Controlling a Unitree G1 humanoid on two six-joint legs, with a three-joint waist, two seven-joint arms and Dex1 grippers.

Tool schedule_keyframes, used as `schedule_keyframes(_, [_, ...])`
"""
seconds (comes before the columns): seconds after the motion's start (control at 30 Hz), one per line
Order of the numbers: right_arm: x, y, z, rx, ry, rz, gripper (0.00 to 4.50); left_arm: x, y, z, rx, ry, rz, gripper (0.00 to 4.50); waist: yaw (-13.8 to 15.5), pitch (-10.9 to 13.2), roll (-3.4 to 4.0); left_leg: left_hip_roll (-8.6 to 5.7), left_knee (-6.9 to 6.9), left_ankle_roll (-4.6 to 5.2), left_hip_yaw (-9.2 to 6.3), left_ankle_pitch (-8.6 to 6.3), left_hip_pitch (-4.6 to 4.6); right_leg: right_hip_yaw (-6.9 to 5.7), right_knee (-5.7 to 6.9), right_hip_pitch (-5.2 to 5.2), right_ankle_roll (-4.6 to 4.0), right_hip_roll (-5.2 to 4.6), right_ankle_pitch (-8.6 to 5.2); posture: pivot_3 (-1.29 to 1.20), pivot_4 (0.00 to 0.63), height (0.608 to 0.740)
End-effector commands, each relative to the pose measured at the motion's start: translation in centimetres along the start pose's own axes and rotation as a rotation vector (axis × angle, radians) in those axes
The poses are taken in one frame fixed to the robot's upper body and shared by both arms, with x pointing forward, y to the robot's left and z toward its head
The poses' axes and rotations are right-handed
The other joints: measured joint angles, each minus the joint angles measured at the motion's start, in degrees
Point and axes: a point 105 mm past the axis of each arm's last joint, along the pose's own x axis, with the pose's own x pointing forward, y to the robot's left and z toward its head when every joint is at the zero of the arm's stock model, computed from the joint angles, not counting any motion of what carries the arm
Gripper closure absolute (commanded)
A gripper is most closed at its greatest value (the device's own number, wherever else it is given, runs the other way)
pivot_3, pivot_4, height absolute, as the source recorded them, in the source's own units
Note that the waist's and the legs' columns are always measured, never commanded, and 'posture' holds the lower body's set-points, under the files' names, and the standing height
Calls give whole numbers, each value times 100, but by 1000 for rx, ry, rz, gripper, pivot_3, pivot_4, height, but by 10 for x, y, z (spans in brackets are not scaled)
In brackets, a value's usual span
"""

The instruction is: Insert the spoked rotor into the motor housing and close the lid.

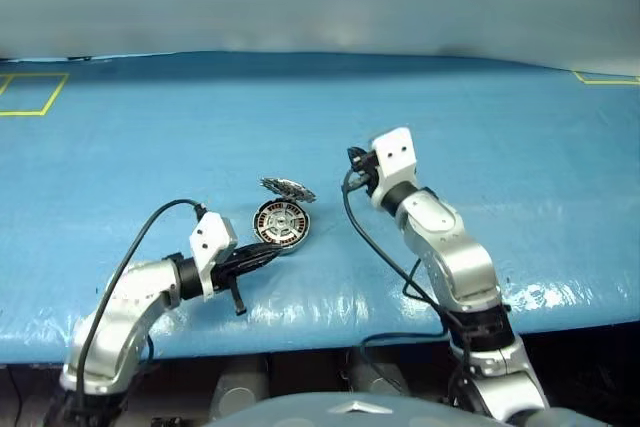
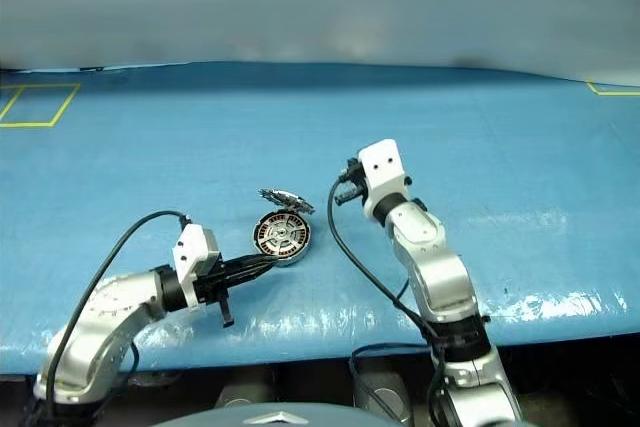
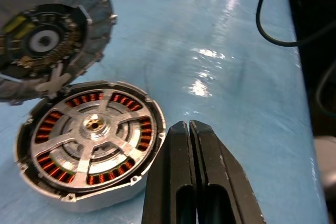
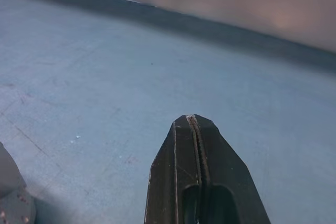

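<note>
You have the blue table (image 1: 480, 127) in front of you, and on it the motor housing (image 3: 86, 142) with the spoked rotor (image 3: 94, 124) apparently seated inside. The lid (image 3: 50, 30) stands tilted open at its edge. Your left gripper (image 3: 189, 127) sits pressed together just beside the housing; the right gripper (image 4: 193, 121), also pressed together, is raised off to the side.

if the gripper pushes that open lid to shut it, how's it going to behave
The lid stands tilted up, joined to the edge of the motor housing, so it would probably swing down as a stiff piece rather than slide. It looks like metal, so likely heavy enough to drop shut. The housing sits loose on the glossy blue table and might skid.
</note>
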Motion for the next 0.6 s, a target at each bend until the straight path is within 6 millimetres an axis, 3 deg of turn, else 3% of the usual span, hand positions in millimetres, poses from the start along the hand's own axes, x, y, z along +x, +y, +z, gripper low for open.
schedule_keyframes(0.03, [17,4,13,-57,-20,96,4500,-3,-8,6,21,-110,95,4436,7,-1,-1,-1,0,0,-1,0,0,-1,-2,2,0,-1,0,0,150,740])
schedule_keyframes(0.17, [33,19,12,-96,4,266,4500,-6,-17,-12,-38,-160,193,4436,-2,-1,-1,-2,-1,1,7,-1,1,3,-16,5,5,-4,4,0,150,740])
schedule_keyframes(0.3, [42,37,1,-73,55,422,4500,-9,-11,-26,-112,-236,336,4436,-15,-4,4,-2,-4,1,7,-1,2,2,-15,5,5,-2,4,0,150,740])
schedule_keyframes(0.5, [39,69,-2,-28,65,604,4500,-7,-9,-36,-116,-301,425,4436,-24,-3,5,-1,-5,1,8,-1,0,4,-19,3,8,0,6,0,150,740])
schedule_keyframes(0.6, [28,90,-5,35,69,709,4500,-5,-8,-36,-116,-324,435,4436,-31,-4,4,-1,-4,1,8,-1,-1,4,-19,3,8,0,6,0,150,740])
